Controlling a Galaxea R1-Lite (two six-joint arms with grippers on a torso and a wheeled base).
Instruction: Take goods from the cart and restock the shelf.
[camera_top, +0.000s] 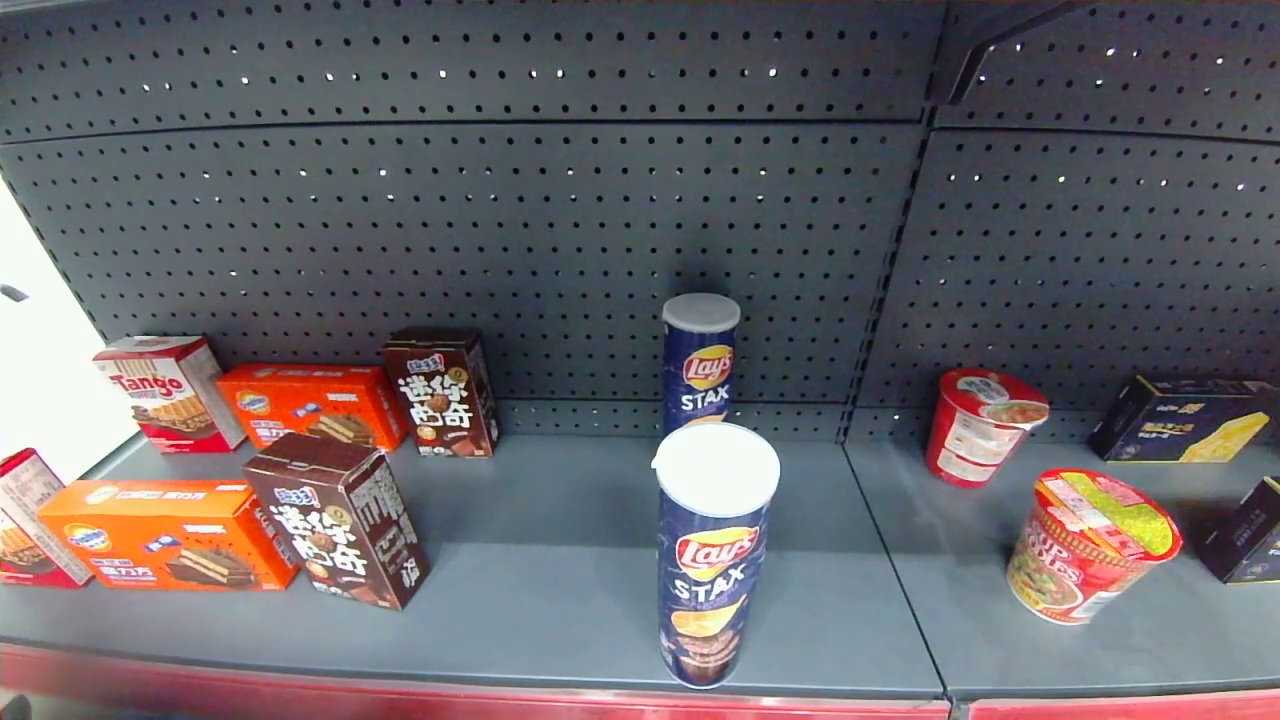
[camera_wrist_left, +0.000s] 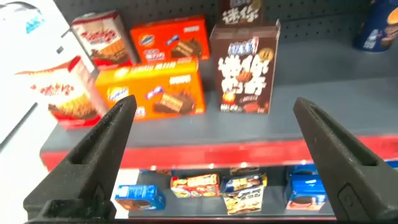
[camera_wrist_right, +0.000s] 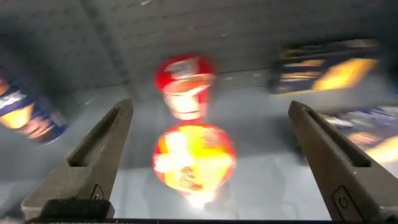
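Observation:
On the grey shelf (camera_top: 560, 560) two blue chip cans stand upright, one at the front (camera_top: 712, 555) and one behind it (camera_top: 699, 362). Two red noodle cups stand upright on the right, a near one (camera_top: 1088, 545) and a far one (camera_top: 980, 425). Orange and brown biscuit boxes (camera_top: 340, 515) sit on the left. My left gripper (camera_wrist_left: 214, 155) is open, off the shelf's front edge, facing the orange box (camera_wrist_left: 149, 90) and the brown box (camera_wrist_left: 244, 68). My right gripper (camera_wrist_right: 208, 162) is open in front of the near noodle cup (camera_wrist_right: 194, 155), with the far cup (camera_wrist_right: 185, 87) beyond it.
A red lip (camera_top: 450, 695) runs along the shelf's front. A pegboard wall (camera_top: 500, 220) backs the shelf. Dark blue boxes (camera_top: 1180, 420) lie at the far right. Below the shelf, several small packs (camera_wrist_left: 217, 190) sit on a lower level. Bare shelf surface lies between the brown boxes and the chip cans.

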